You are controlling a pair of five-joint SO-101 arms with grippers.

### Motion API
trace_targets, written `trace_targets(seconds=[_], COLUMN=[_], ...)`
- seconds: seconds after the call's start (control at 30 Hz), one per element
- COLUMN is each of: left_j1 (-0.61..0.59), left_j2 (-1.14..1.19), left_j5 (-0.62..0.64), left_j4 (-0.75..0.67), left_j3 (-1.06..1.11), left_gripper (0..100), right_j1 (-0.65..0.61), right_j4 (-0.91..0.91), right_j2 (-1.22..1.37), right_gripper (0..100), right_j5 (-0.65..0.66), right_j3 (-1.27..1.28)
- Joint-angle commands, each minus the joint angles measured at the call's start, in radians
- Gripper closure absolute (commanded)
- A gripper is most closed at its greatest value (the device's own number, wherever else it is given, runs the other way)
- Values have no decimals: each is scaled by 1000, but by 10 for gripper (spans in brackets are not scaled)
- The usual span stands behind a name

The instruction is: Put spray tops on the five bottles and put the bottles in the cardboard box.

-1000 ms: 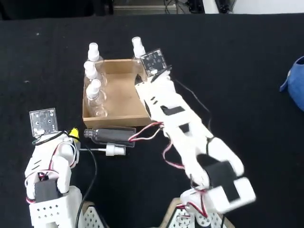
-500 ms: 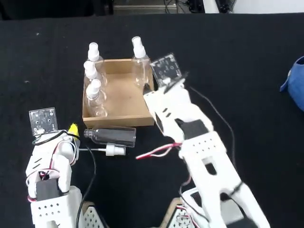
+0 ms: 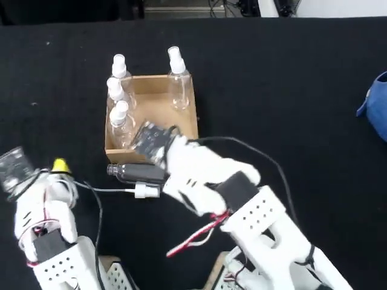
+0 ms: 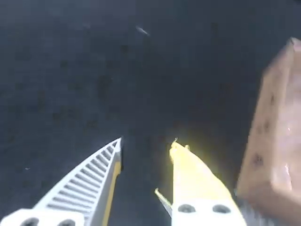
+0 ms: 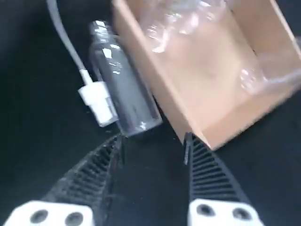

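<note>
The last bottle lies uncapped beside the cardboard box (image 3: pixel 158 124)
High view: four capped bottles (image 3: pixel 123 124) stand inside the box; the open bottle (image 3: pixel 138 173) lies along its near wall, its spray top (image 3: pixel 145 191) just beyond, under the right arm (image 3: pixel 205 175). Left wrist view: left gripper (image 4: pixel 146 143) shut over black cloth (image 4: pixel 70 70) (nothing between), near the box wall. Right wrist view: right gripper (image 5: pixel 153 139) partly open, empty, just short of the bottle's base.

The black table (image 3: pixel 290 72) carries a cardboard box (image 3: pixel 156 115). Just beside the box's wall nearest the arms a topless bottle (image 3: pixel 130 172) lies on its side; a loose spray top (image 3: pixel 145 191) lies just past it, and a blue object (image 3: pixel 376 112) sits well apart from the box
</note>
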Motion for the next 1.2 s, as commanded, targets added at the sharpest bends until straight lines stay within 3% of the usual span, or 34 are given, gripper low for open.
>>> trace_targets(seconds=[0.0,0.27,0.93,1.17], left_j1=[-116,-128,-209,-209], left_j2=[-11,-11,-11,-11], left_j5=[126,149,155,155], left_j4=[-44,-44,-44,-44], left_j3=[-39,-39,-50,-50], left_gripper=[970,970,970,970], right_j1=[-80,-180,-176,-184], right_j4=[-48,-166,-292,-178], right_j2=[136,387,659,634], right_gripper=[828,828,828,832], right_j5=[-5,-8,-8,-8], right_j3=[-59,-87,-162,-174])
